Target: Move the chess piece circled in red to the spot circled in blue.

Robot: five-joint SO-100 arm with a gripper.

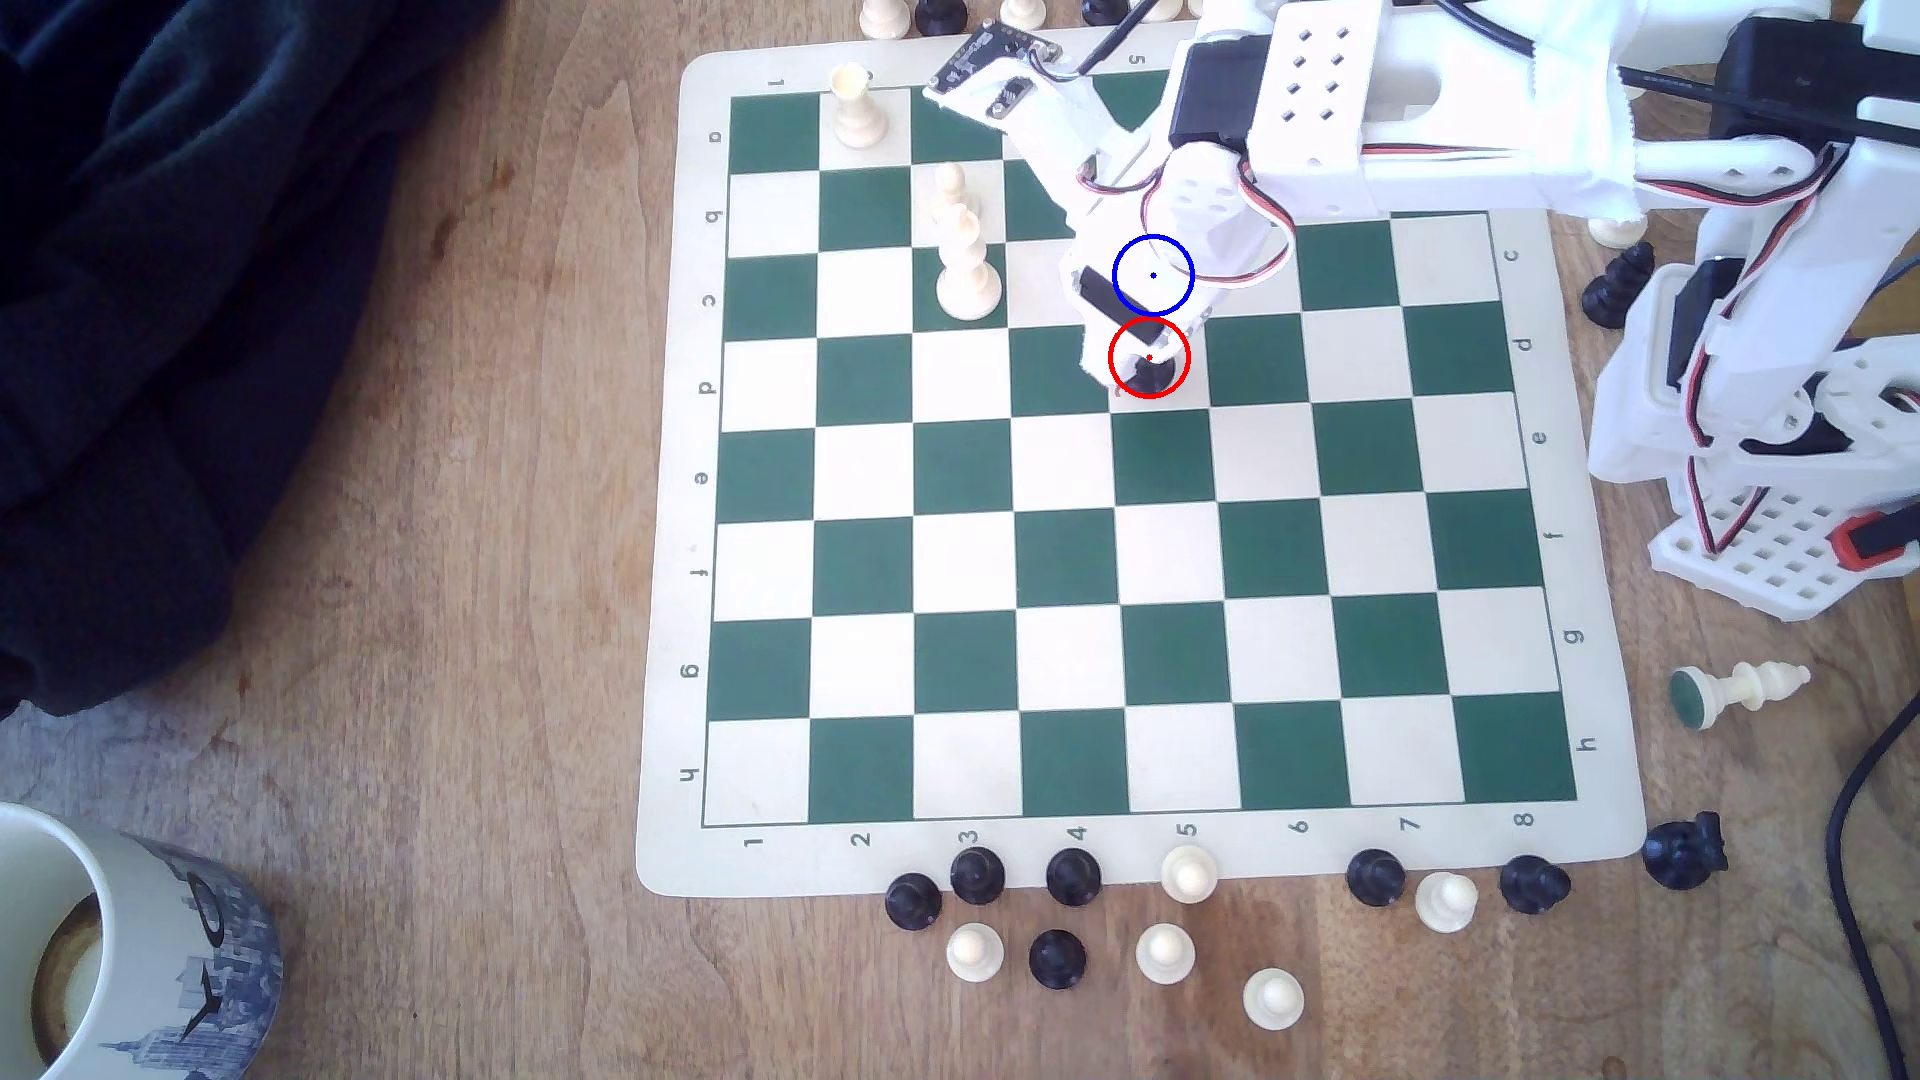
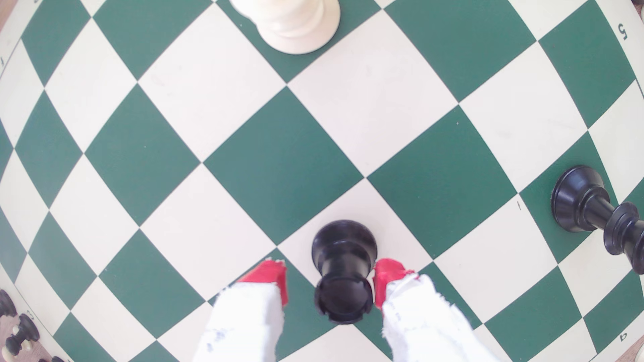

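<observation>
The short black chess piece (image 1: 1151,376) stands on a cream square inside the red ring, partly under my wrist. In the wrist view the chess piece (image 2: 343,271) is upright between my red-tipped fingers (image 2: 270,278). One finger lies against its side and the other stands a small gap away. My gripper (image 2: 331,276) is open around it, low over the board; in the exterior view the gripper (image 1: 1135,366) is at the red ring. The blue ring (image 1: 1153,237) is drawn one square toward the board's far edge, and the arm covers the green square under it.
Cream pieces (image 1: 968,272) stand two squares to the exterior view's left of the blue ring. A tall black piece (image 2: 589,209) stands nearby on a green square. Loose pieces (image 1: 1070,878) line the board's near edge. A mug (image 1: 125,945) and dark cloth (image 1: 208,312) lie at the left.
</observation>
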